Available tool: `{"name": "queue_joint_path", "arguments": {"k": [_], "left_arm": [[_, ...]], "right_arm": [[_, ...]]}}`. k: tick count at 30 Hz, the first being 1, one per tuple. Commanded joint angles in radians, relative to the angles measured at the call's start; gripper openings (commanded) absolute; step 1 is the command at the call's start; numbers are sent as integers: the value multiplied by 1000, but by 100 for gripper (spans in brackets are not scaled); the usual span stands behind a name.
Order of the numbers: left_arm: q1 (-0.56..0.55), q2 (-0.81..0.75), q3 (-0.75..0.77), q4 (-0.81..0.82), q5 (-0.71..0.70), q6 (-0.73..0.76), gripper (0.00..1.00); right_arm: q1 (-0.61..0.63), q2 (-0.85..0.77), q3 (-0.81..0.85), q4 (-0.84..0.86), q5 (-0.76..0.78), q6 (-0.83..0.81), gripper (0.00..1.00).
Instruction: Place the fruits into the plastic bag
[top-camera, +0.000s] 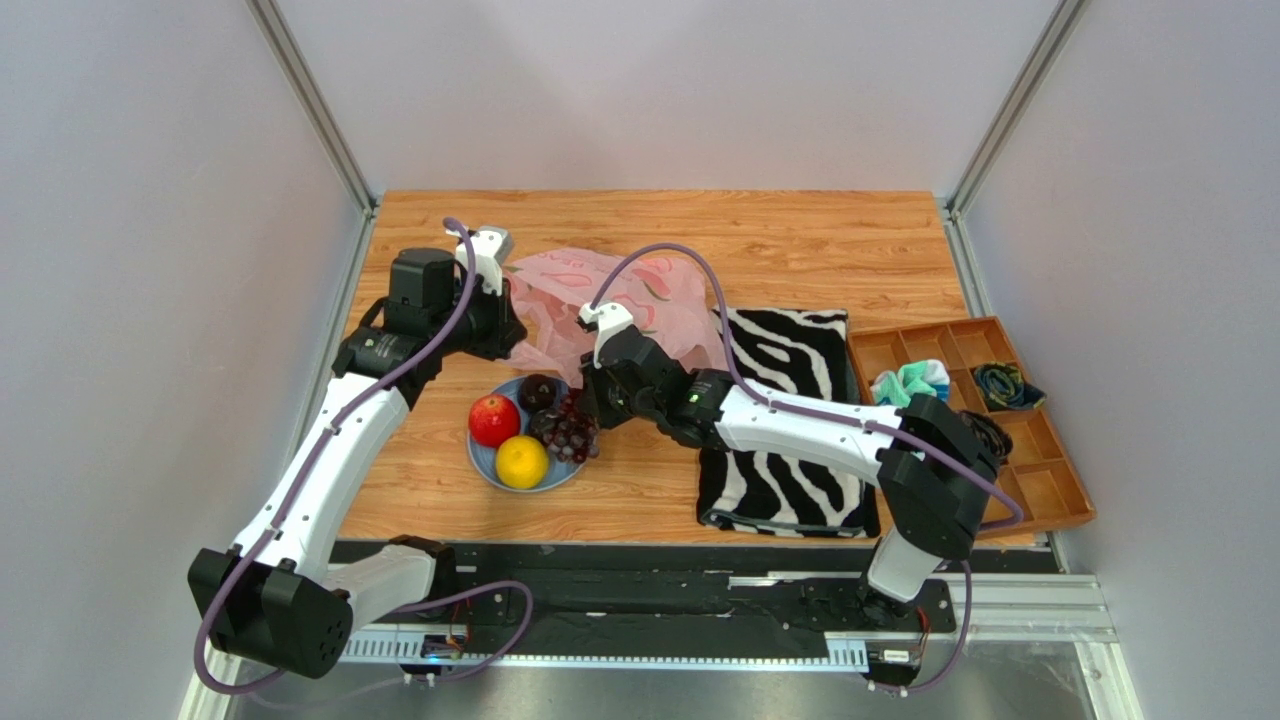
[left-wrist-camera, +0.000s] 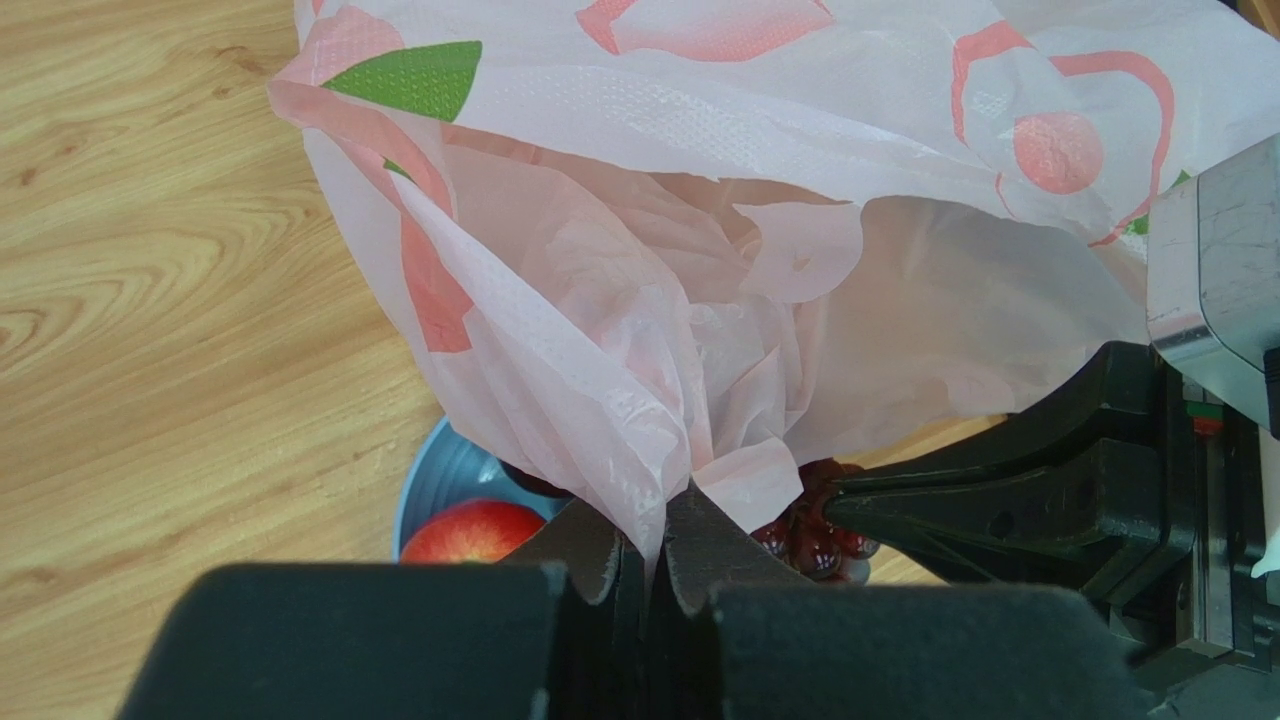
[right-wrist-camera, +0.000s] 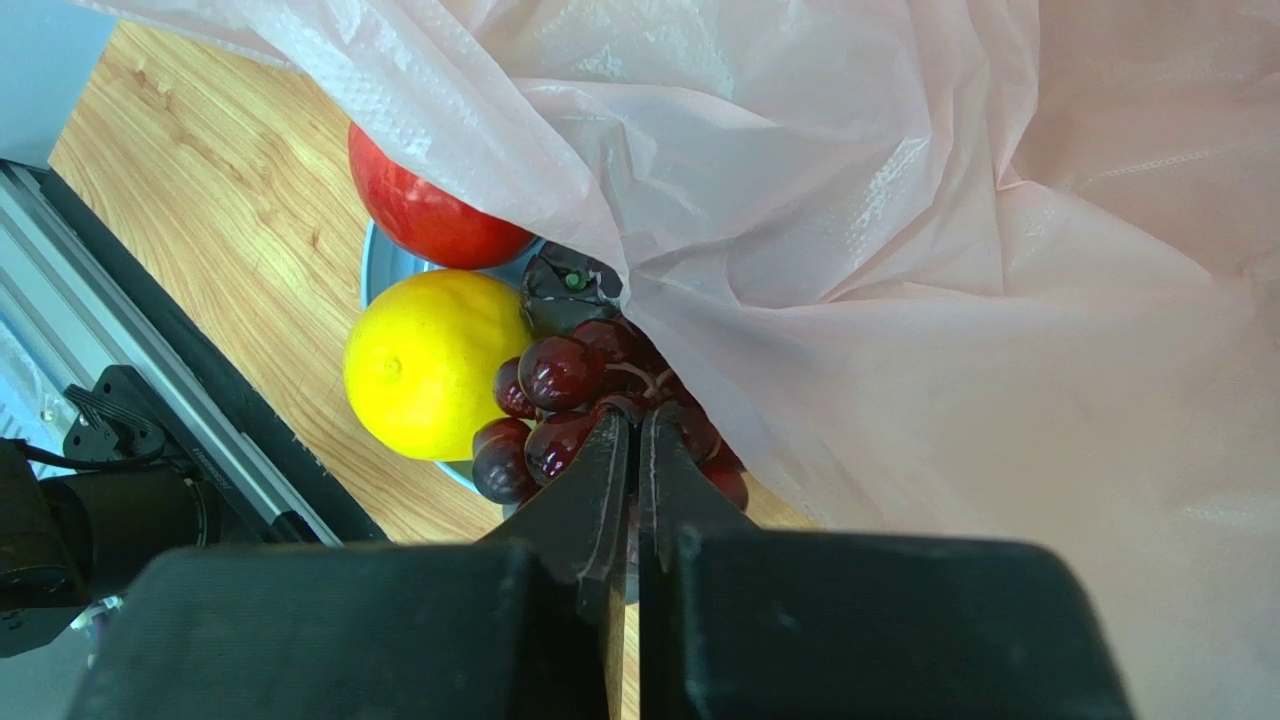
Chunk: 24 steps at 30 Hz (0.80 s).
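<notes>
The pink plastic bag (top-camera: 601, 308) lies crumpled behind the blue plate (top-camera: 484, 462). On the plate are a red apple (top-camera: 493, 420), a yellow citrus (top-camera: 522, 462), a dark grape bunch (top-camera: 567, 435) and a dark plum-like fruit (top-camera: 538, 393). My left gripper (left-wrist-camera: 657, 548) is shut on a fold of the bag's edge (left-wrist-camera: 721, 195) and holds it up above the plate's far side. My right gripper (right-wrist-camera: 631, 428) is shut on the top of the grape bunch (right-wrist-camera: 564, 375), beside the citrus (right-wrist-camera: 428, 360) and apple (right-wrist-camera: 428, 210). The bag (right-wrist-camera: 932, 270) hangs over it.
A zebra-striped cloth (top-camera: 789, 420) lies right of the plate, under the right arm. A wooden compartment tray (top-camera: 1037, 450) with small items stands at the right edge. A black and metal rail (top-camera: 676, 578) runs along the near edge. Grey walls close both sides.
</notes>
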<state>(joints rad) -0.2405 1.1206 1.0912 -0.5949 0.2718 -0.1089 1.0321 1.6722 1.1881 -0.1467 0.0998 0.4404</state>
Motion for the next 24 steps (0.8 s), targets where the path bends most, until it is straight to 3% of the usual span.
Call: {"name": "queue_joint_path", "arguments": {"k": [1,10,21,24], "left_arm": [[6,-7,22,7,10,-5,0],[6,-10,24,7,12,-5,0],[4,-7,22,6,6,-5,0],[4,-7,22,6,6,-5,0]], "right_arm": [[13,-51,4,55,6,-8,0],[77,-175,-47,113,-11,-124,0],[151,-295,-87,190,-173,-241,0],[151,-330,-78,187,-135,-255,0]]}}
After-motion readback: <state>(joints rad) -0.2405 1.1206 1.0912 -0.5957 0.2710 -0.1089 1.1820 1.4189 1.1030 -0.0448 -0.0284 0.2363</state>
